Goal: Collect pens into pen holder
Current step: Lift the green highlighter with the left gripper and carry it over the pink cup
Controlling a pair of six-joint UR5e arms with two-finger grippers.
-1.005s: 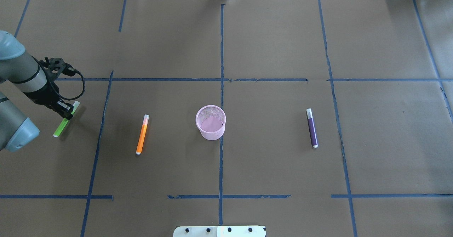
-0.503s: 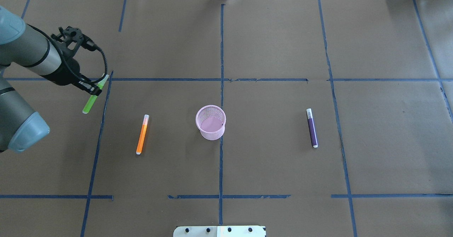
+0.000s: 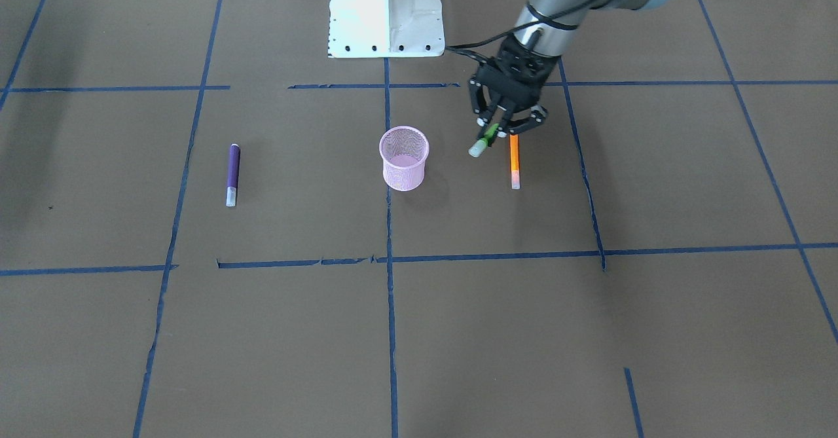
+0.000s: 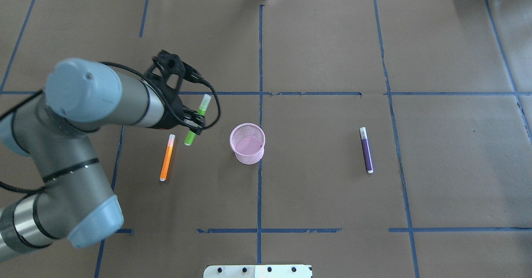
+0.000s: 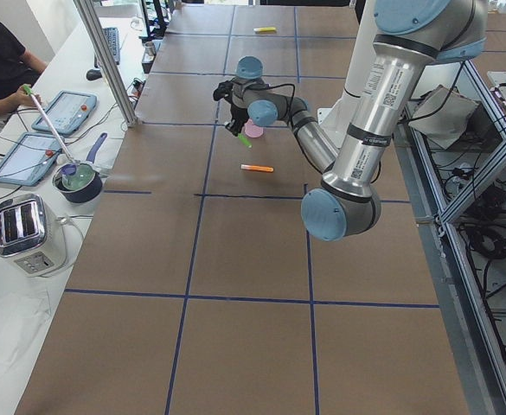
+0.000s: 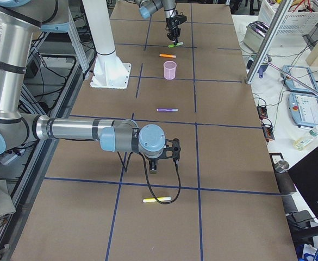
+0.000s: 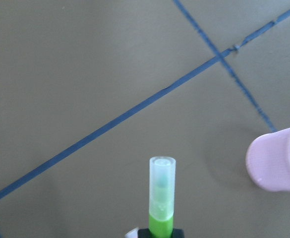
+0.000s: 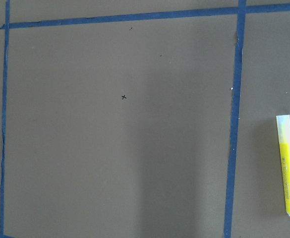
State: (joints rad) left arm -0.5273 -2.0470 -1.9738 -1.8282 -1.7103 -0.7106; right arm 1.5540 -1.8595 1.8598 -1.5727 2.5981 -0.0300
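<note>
the left gripper (image 4: 194, 125) is clamped on the green pen (image 4: 203, 107), which is held tilted in the air near the pen holder (image 4: 248, 157), not yet over it. the right gripper (image 6: 154, 166) is empty; whether it is open or closed cannot be judged. nothing is seen inside the holder; the orange pen (image 4: 167, 158) and purple pen (image 4: 366, 150) lie either side of it, uncollected.

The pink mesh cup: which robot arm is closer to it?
Left. The left end effector, holding the green pen, hangs close beside the cup; the right end effector is far off, beyond the purple pen.
</note>
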